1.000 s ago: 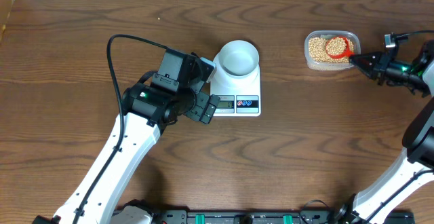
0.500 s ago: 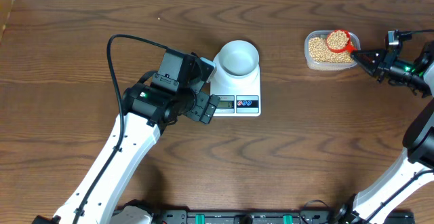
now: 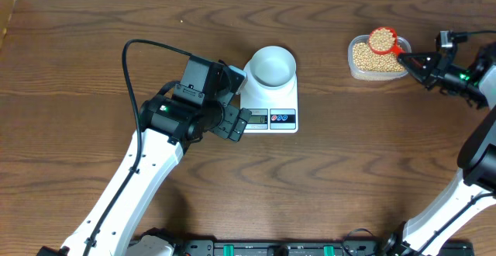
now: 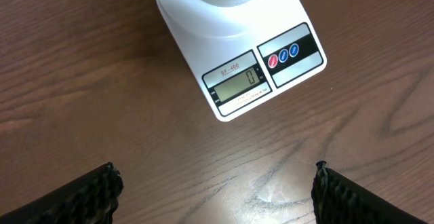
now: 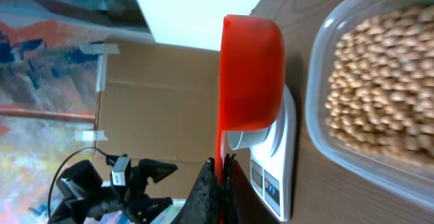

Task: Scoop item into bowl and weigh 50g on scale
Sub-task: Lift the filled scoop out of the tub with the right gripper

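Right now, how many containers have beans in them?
2: the clear tub at the table's right, and the red scoop that the right gripper holds over its far edge. The bowl on the scale looks empty.

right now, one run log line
right end effector: shut on scoop, beans loaded | left end effector: open | bowl: empty, on scale

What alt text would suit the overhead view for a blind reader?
The right tool holds a red scoop heaped with beans at a clear tub's edge. Left of it, an empty white bowl sits on a scale.
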Motion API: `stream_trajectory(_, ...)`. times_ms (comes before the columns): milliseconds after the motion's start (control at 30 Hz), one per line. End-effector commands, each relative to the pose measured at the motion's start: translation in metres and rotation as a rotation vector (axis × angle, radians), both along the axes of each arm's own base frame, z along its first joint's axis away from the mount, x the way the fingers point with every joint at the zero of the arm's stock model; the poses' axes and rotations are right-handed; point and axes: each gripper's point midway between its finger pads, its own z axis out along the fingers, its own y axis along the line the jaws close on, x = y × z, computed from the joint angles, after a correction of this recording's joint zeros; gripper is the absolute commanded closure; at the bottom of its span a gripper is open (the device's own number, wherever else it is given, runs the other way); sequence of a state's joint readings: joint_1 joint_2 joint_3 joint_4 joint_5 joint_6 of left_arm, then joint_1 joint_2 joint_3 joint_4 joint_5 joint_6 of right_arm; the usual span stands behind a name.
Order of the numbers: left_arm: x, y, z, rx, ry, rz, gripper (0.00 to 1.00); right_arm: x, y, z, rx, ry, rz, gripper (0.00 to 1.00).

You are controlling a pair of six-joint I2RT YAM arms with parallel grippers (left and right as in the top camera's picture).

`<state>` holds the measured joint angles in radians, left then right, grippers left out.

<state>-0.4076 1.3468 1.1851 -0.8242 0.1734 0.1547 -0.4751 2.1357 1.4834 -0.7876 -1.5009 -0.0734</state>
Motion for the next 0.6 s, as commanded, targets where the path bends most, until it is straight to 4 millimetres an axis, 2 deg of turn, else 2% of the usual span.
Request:
stream_trajectory(0,0.000,0.003,-0.003,0.013,0.006,0.006,0.08,-0.001,0.016,0.008,0.053,-0.031,0.041,0.99)
stream_trajectory(567,0.000,0.003,-0.003,0.013,0.006,0.006,0.08,-0.002,0.087,0.008,0.064,-0.004,0.204,0.99)
